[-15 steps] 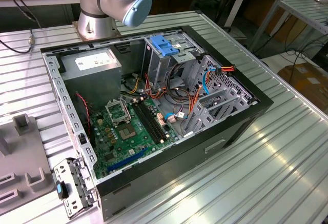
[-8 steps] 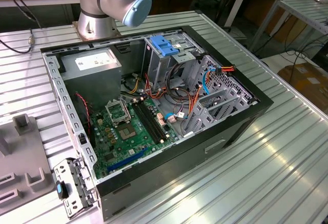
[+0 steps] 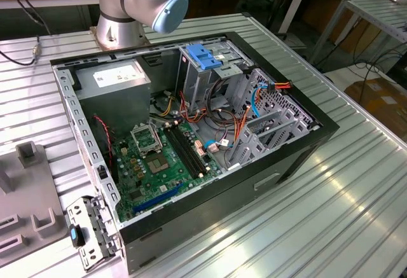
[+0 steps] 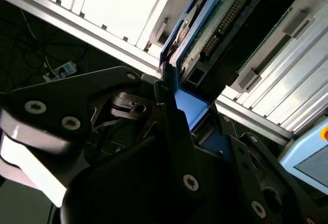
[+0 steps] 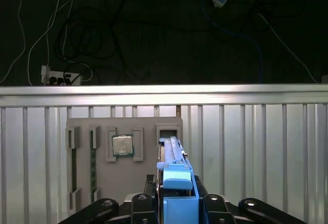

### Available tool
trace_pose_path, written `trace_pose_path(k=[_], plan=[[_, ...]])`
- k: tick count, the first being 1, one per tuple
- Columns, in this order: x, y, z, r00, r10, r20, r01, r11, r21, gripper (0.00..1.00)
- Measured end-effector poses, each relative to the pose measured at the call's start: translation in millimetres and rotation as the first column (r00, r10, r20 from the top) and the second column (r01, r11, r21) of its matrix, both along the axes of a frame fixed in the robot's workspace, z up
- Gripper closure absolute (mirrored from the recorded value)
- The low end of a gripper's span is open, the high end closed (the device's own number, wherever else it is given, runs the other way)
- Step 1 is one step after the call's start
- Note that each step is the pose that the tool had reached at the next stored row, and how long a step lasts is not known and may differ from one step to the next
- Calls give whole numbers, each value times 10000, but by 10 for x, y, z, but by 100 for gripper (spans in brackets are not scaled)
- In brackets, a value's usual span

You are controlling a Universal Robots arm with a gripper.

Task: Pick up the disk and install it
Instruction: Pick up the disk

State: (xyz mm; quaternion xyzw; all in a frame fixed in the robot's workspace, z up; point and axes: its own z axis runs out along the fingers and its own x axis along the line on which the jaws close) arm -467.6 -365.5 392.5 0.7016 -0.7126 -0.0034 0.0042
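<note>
The disk [image 5: 173, 155] stands edge-on in its blue carrier, clamped between the fingers of the gripper [image 5: 177, 198], which are closed tight against the carrier's sides. Just beyond it lies a grey fixture tray [image 5: 92, 126] holding a processor chip [image 5: 123, 145], on the ribbed table [image 5: 256, 147]

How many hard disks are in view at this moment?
1. The disk sits edge-on in the gripper in both wrist views, near the grey tray. In the exterior view, the drive cage of the computer case could hide another.
</note>
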Motion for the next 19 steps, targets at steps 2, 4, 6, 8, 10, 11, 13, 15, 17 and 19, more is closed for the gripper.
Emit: trace_pose_path(k=[2, 4, 6, 8, 10, 11, 13, 15, 17, 19], plan=[[0, 0, 34, 10000, 0, -2, 0, 10000, -1, 63], [0, 0, 54, 10000, 0, 0, 0, 10000, 0, 63], [0, 0, 77, 10000, 0, 0, 0, 10000, 0, 63], [0, 0, 105, 10000, 0, 0, 0, 10000, 0, 63], [0, 0, 138, 10000, 0, 0, 0, 10000, 0, 63], [0, 0, 156, 10000, 0, -1, 0, 10000, -1, 63], [0, 0, 185, 10000, 0, -1, 0, 10000, 0, 63], [0, 0, 214, 10000, 0, 0, 0, 10000, 0, 63], [0, 0, 243, 10000, 0, 1, 0, 10000, 0, 63], [0, 0, 278, 10000, 0, 0, 0, 10000, 0, 63]])
